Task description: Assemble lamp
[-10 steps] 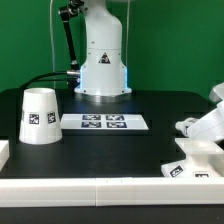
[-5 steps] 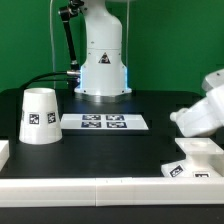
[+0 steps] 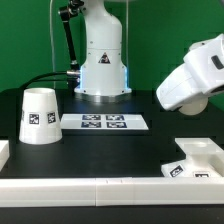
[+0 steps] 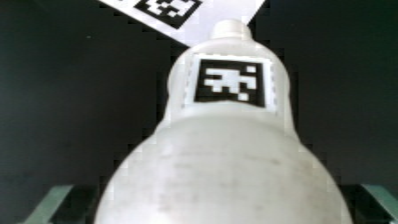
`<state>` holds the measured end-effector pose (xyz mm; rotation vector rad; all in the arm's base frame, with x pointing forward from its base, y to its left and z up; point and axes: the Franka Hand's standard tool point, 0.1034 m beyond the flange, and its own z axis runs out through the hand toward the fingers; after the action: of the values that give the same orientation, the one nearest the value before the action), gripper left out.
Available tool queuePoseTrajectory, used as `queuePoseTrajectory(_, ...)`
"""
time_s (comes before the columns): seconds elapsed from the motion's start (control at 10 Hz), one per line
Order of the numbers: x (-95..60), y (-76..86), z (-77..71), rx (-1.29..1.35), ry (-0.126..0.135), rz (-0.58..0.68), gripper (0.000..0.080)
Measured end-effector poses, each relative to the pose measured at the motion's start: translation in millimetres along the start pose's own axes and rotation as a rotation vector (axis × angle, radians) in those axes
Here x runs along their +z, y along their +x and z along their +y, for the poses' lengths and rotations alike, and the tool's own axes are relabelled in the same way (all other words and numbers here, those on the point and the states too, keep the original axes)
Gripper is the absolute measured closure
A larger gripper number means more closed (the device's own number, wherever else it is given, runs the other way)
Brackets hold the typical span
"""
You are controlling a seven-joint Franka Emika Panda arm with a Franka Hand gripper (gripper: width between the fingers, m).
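Note:
The white rounded bulb (image 4: 214,140) fills the wrist view, with a black-and-white tag on its narrow end. My gripper (image 3: 188,88) is shut on the bulb; only dark finger edges show beside its wide end. In the exterior view the gripper hangs above the table at the right, higher than the flat square base (image 3: 196,156), and the bulb shows as a pale cream dome just below the white hand. A tagged corner of the marker board shows beyond the bulb's tip. The truncated-cone shade (image 3: 40,116) stands on the table at the exterior view's left.
The marker board (image 3: 104,122) lies flat mid-table in front of the arm's pedestal (image 3: 103,70). A white ledge (image 3: 100,190) runs along the table's front edge, with a white block at its left end.
The gripper with the bulb has risen from low beside the base and moved toward the exterior view's left. Shade, base and marker board have not moved.

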<state>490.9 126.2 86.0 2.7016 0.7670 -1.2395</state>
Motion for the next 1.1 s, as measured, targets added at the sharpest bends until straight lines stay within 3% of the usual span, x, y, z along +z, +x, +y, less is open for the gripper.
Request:
queuePoseTrajectory(0.2, -9.1, 5.5, 11.7, -0.016, -0.018, 0.145, 0.0220)
queuePoseTrajectory(0.4, -17.3, -16.1, 28.3, -0.014, -0.020, 0.254, 0.0220)
queuePoseTrajectory(0.6, -32.6, -18.7, 42.9, 0.006, -0.047, 0.387, 0.0220)
queuePoseTrajectory(0.9, -39.7, -8.7, 51.4, 0.016, -0.089, 0.573, 0.0220)
queuePoseTrajectory(1.1, -40.1, -14.4, 56.7, 0.013, -0.107, 0.659, 0.0220)
